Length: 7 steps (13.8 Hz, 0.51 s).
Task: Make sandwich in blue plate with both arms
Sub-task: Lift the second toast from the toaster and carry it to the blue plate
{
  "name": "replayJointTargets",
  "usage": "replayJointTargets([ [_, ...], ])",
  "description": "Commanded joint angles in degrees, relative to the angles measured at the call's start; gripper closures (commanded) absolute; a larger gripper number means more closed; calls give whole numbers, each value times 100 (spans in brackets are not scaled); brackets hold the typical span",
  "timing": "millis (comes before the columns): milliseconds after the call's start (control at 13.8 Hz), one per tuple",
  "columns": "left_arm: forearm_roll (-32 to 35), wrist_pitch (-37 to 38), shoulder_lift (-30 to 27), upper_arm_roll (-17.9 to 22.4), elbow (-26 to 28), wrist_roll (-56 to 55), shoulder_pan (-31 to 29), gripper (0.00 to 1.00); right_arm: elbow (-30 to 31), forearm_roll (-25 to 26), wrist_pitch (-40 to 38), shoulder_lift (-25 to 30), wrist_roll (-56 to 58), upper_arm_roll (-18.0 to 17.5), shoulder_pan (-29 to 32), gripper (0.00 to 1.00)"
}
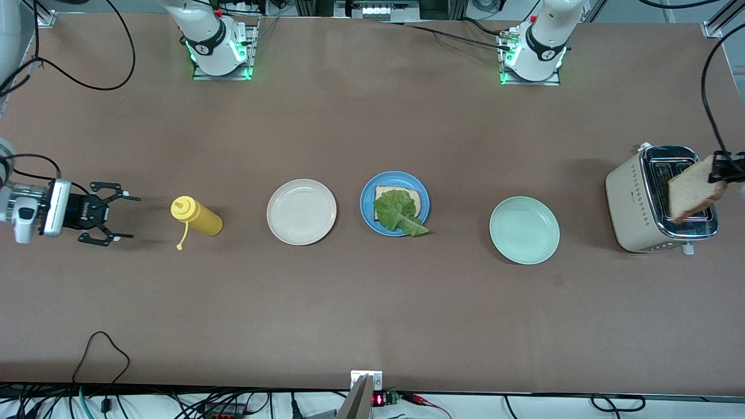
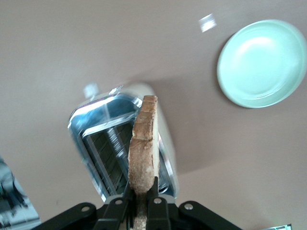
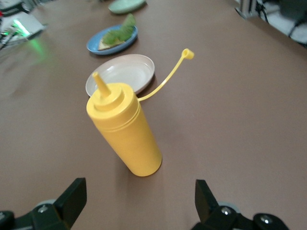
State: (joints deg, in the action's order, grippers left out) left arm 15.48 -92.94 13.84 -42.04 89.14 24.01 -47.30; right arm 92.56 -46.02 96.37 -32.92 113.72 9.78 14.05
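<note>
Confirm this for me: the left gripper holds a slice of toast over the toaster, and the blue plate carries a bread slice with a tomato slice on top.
Not quite. The blue plate carries a bread slice with a green lettuce leaf on top, not tomato; the front view shows it. The rest holds: the left gripper is shut on a slice of toast over the toaster.

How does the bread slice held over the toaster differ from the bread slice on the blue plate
The held bread slice stands on edge in the air above the toaster, clamped by the left pincer; the plated bread slice lies flat on the blue plate. The held slice is bare, while a lettuce leaf covers much of the plated one. Both are light-brown slices with darker crust.
</note>
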Motion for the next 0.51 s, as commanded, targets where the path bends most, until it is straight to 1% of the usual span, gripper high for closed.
replayJointTargets([
  [0,-19,144,137,-601,-116,42,168,99,359,749,504,679,-1400,77,-393,0],
  [72,-27,162,276,-743,-116,34,351,99,359,1135,584,899,-2092,77,-542,0],
  [145,-54,171,382,-788,-116,33,632,99,359,1565,594,1092,-2839,77,-666,0],
  [290,-464,337,523,-866,-81,104,1037,98,359,2348,611,1453,-4079,77,-990,0],
  [435,-660,320,715,-885,-81,-115,1730,99,359,3157,673,1848,-5563,68,-1324,0],
])
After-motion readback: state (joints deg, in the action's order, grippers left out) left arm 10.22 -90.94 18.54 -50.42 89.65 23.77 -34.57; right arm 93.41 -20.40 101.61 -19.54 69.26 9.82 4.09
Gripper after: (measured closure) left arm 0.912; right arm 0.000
